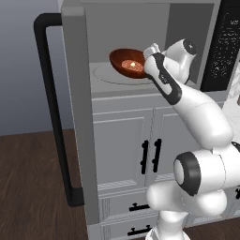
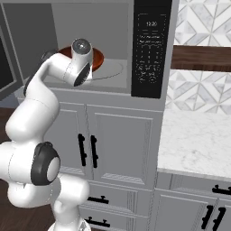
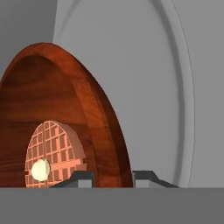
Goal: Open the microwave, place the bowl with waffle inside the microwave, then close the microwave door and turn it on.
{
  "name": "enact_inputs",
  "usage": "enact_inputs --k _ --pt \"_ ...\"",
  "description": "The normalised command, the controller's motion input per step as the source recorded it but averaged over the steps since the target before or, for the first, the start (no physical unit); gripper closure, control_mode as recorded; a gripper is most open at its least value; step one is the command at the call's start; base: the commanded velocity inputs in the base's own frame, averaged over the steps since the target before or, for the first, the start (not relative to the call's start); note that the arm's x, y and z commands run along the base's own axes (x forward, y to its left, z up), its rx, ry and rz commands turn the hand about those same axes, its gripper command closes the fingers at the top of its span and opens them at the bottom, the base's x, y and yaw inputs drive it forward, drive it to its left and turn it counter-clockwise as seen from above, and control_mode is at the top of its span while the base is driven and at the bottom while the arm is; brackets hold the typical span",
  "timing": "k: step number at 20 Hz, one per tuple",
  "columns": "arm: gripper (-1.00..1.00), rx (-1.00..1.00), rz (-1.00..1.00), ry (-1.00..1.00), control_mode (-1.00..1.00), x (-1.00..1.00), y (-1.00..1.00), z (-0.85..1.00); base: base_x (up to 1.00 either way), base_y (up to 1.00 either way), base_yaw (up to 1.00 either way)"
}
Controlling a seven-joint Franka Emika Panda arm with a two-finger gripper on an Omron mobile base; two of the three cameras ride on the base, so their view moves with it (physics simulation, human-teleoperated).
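Note:
The microwave (image 1: pixel 187 28) stands open, and the microwave door (image 1: pixel 77 117) is swung out to the left with its black bar handle (image 1: pixel 51 108) facing outward. Inside the grey cavity, my gripper (image 1: pixel 146 62) is shut on the right rim of the reddish-brown bowl (image 1: pixel 125 61). The bowl hangs tilted over the round turntable plate (image 1: pixel 105 75). The waffle (image 1: pixel 132 64) lies in it. In the hand view the bowl (image 3: pixel 87 100) stands on edge with its rim between the gripper (image 3: pixel 113 177) tips. There the gridded waffle (image 3: pixel 54 151) carries a pale yellow dab, and the turntable plate (image 3: pixel 148 87) lies behind. From the right my arm hides most of the bowl (image 2: pixel 98 56).
The black control panel (image 2: pixel 151 45) runs down the microwave's right side. Grey cabinets with black handles (image 1: pixel 150 157) sit below it. A marble counter (image 2: pixel 198 140) lies to the right under a patterned backsplash. The open door juts out over the wooden floor (image 1: pixel 28 187).

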Motion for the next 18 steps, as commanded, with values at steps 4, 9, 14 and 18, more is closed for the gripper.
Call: enact_inputs --k 4,9,14,18 --pt "-1.00 0.00 0.00 0.00 -1.00 0.00 0.00 0.00 0.00 0.00 0.00" --pt "-1.00 0.00 0.00 0.00 -1.00 0.00 0.00 0.00 0.00 0.00 0.00" --pt "-1.00 0.00 0.00 -0.09 -1.00 -0.20 0.00 0.03 0.00 0.00 0.00" --pt "-1.00 0.00 0.00 -0.14 -1.00 -0.97 -0.10 0.21 0.00 0.00 0.00"
